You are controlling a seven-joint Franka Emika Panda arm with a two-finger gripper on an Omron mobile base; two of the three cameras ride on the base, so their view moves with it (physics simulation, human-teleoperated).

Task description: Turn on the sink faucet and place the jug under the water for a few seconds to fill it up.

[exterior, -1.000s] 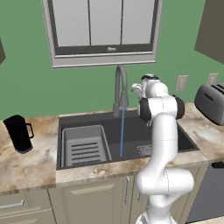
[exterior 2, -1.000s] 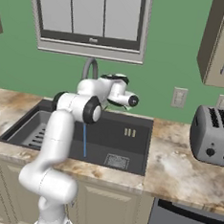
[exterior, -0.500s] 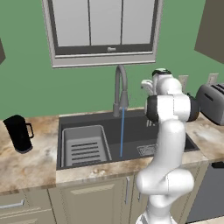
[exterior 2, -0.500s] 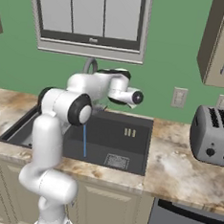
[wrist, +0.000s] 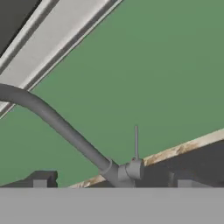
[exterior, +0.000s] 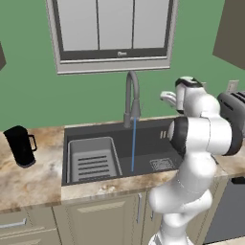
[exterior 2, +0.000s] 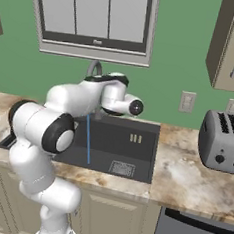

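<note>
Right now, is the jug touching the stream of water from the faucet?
Apart. The left base view shows the jug standing on the counter left of the sink, with counter and tray between it and the water.

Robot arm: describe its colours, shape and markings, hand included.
The arm is glossy white, built of rounded tubular segments with dark grey bands at the joints. A round dark cap sits on its wrist end. The hand ends in two small dark square finger tips. No cables or markings show.
</note>
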